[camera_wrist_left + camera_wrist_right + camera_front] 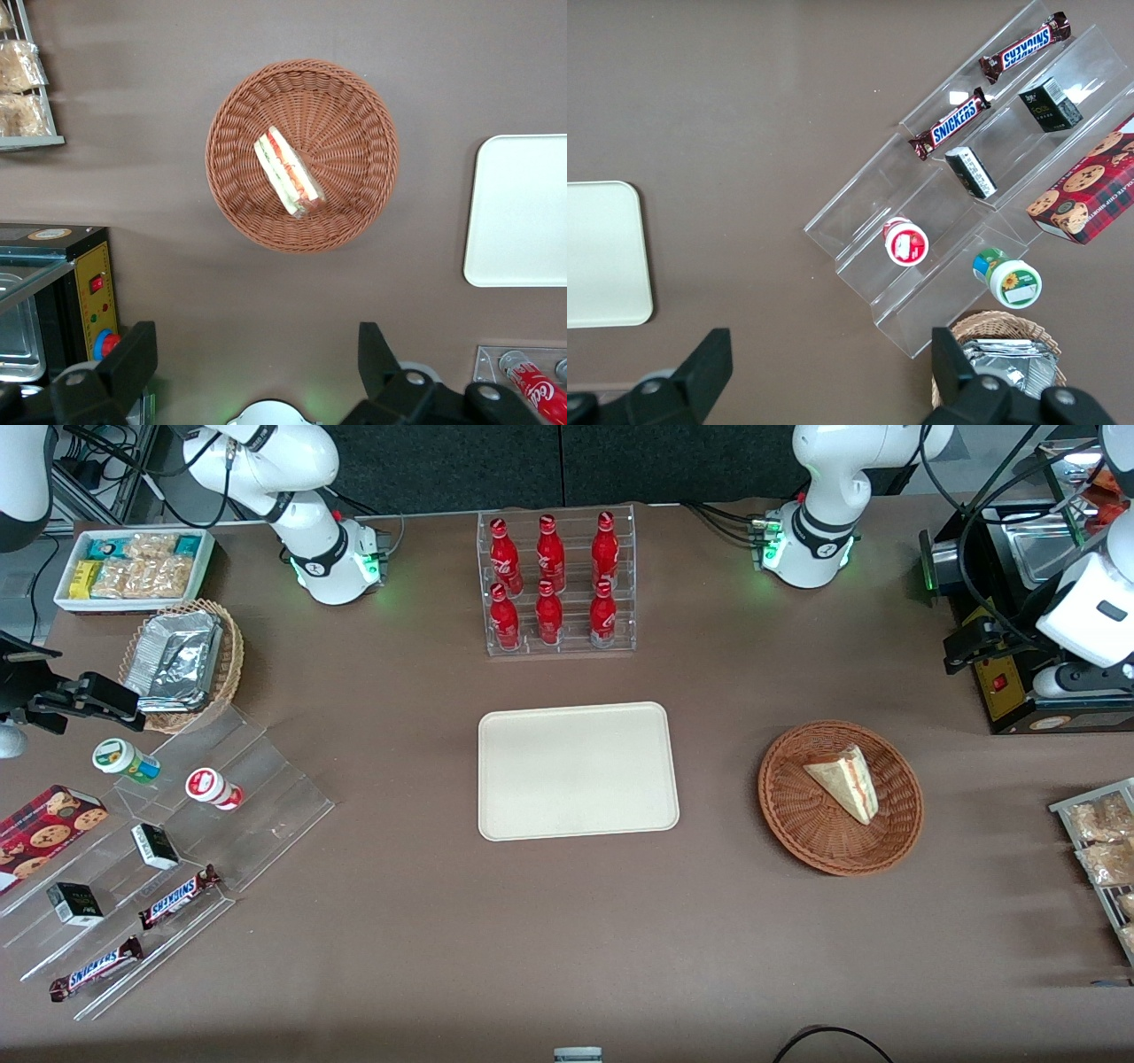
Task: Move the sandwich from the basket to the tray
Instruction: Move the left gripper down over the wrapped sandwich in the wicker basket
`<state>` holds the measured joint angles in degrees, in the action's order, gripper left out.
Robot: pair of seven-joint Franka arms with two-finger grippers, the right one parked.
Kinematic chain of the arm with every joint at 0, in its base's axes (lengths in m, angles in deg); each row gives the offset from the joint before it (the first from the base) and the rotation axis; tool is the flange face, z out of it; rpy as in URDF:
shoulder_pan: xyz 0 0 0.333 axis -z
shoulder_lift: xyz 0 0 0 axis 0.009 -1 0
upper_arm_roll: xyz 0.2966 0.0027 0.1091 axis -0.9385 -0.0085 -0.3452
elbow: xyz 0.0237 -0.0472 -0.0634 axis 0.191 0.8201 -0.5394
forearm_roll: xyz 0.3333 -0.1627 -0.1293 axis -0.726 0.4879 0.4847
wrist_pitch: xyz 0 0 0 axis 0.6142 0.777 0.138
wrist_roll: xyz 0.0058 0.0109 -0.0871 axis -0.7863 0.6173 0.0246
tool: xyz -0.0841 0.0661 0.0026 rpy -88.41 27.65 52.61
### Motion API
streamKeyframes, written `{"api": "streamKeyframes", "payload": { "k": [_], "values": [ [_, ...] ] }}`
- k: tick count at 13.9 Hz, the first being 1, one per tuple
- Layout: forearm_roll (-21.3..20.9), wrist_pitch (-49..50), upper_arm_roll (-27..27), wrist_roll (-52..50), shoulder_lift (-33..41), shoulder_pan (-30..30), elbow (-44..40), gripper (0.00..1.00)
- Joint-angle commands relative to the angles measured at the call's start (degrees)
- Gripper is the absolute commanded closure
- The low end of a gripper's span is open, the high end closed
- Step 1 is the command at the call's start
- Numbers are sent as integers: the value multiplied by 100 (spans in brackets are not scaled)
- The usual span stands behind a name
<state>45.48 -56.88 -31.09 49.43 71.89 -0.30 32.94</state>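
The pale triangular wedge sandwich (845, 781) lies in the round reddish-brown wicker basket (797, 815), long axis diagonal, its narrow tip pointing away from the flat cream rectangular tray (578, 771) nearby. The left arm's black two-finger gripper (257, 359) hangs high above the brown table (567, 930) with fingers spread wide, holding nothing.

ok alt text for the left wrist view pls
A sandwich lies in a round wicker basket on a brown table, seen from above. The open gripper hangs over bare table beside the basket; one end of the empty tray shows nearby.
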Motion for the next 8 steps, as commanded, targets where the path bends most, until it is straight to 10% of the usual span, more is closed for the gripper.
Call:
{"api": "streamKeyframes", "payload": {
  "k": [1,8],
  "values": [
    [-35,65,84,22,20,-76,-45,0],
    [-26,-1110,-39,14,-68,-67,1148,0]
  ]
}}
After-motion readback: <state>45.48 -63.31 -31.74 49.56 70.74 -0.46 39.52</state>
